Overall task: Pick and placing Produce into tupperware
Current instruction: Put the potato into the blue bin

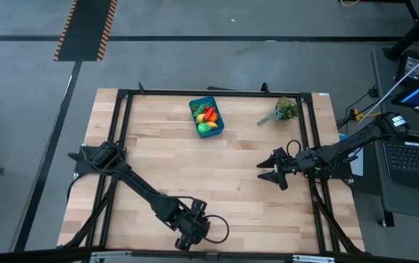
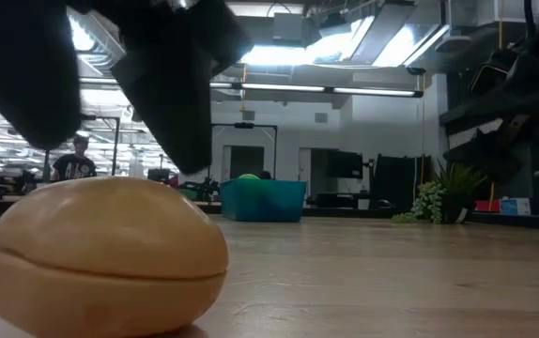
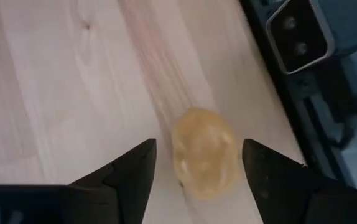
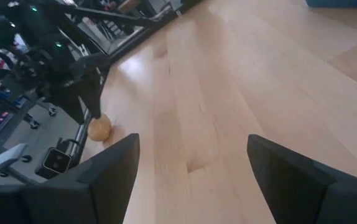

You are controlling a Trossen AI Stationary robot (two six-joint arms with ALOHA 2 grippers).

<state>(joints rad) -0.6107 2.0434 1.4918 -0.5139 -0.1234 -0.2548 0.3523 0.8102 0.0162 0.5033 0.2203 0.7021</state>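
Nearest the low camera, one tan, egg-shaped potato [image 2: 100, 255] lies on the table [image 1: 224, 190], close to its near edge. Its long axis runs level across that view, and a seam runs around it lengthwise. In the left wrist view the same potato [image 3: 204, 152] lies between the two fingers of the left gripper [image 3: 197, 163], which stand apart on either side of it without touching it; here its long axis lies roughly along the fingers. One teal tupperware [image 1: 206, 117] stands at the far side of the table, well apart from the potato, its long axis slightly tilted against the table's edge. It holds several pieces of produce [image 1: 207, 119], red, orange, yellow and green; their exact number cannot be told. One leafy sprig [image 1: 282, 111] lies to the right of the tupperware. Right gripper [image 1: 268, 169]: hovers at the table's right side, fingers wide apart, holding nothing. One person [image 2: 74, 161] shows in the room behind.
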